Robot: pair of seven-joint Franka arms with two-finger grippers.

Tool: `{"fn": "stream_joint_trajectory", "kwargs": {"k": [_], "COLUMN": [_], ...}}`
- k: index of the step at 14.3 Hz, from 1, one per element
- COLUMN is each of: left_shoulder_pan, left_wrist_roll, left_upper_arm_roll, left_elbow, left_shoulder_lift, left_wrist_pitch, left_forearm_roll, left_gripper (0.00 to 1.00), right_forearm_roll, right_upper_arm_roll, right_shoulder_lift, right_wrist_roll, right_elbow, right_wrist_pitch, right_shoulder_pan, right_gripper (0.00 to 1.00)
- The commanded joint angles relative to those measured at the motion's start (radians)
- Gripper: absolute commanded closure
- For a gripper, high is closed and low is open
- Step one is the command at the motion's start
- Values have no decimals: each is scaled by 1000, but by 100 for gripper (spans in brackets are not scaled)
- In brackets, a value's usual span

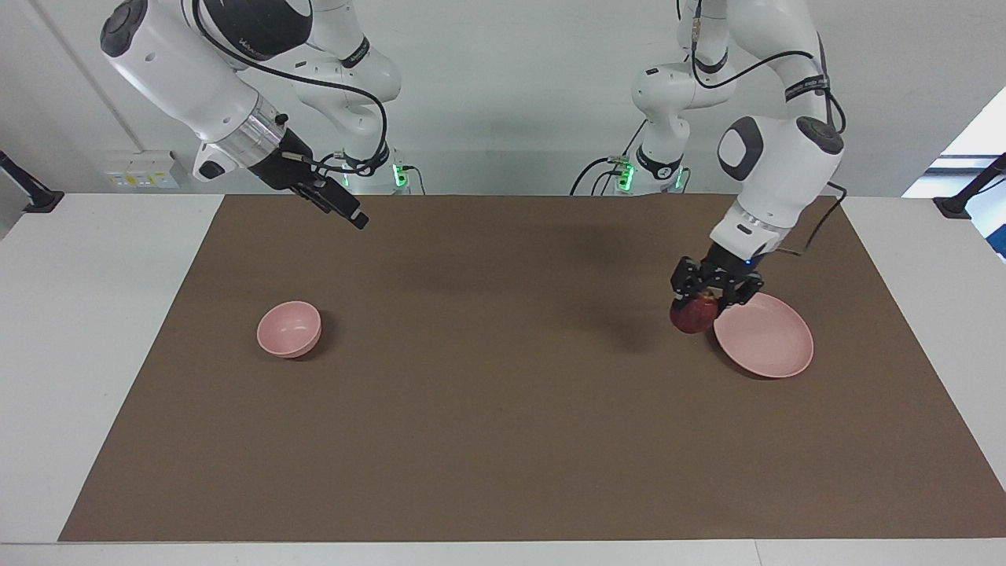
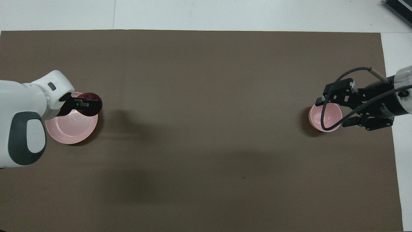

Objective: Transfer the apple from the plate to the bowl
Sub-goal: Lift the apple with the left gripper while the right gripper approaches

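My left gripper (image 1: 710, 301) is shut on the dark red apple (image 1: 693, 317) and holds it in the air over the rim of the flat pink plate (image 1: 770, 342), on the side toward the bowl. In the overhead view the left gripper (image 2: 84, 103) and the apple (image 2: 95, 107) overlap the plate's (image 2: 72, 130) edge. The plate is bare. The small deep pink bowl (image 1: 289, 328) stands empty toward the right arm's end of the table. My right gripper (image 1: 355, 217) is moving, raised above the mat; in the overhead view it (image 2: 322, 101) hangs over the bowl (image 2: 328, 116).
A brown mat (image 1: 503, 409) covers most of the white table (image 1: 94, 330). Nothing lies on the mat between the plate and the bowl.
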Motion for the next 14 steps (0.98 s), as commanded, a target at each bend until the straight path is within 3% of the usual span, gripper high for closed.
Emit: {"fn": "stream_joint_trajectory", "kwargs": {"k": [1, 5, 7, 12, 14], "left_shoulder_pan": [-24, -139, -132, -127, -137], "left_wrist_roll": [-34, -85, -106, -117, -117], "left_upper_arm_roll": [-54, -89, -193, -383, -411], "left_elbow": [31, 33, 33, 35, 36], "left_shoulder_lift": [9, 13, 17, 39, 40], "left_wrist_pitch": [-9, 164, 303, 610, 667], "left_forearm_roll": [-148, -392, -496, -658, -690], "left_gripper": [100, 100, 100, 100, 100], "right_forearm_roll": [144, 344, 390, 476, 522], "right_upper_arm_roll": [0, 0, 0, 0, 0], "right_shoulder_lift": [29, 93, 129, 187, 212], "right_wrist_roll": [84, 164, 164, 203, 208], "right_elbow": [-7, -5, -4, -4, -5], "right_wrist_pitch": [5, 3, 16, 106, 97], "right_shoulder_pan": [1, 4, 5, 76, 75], "right_gripper": [0, 0, 0, 0, 0]}}
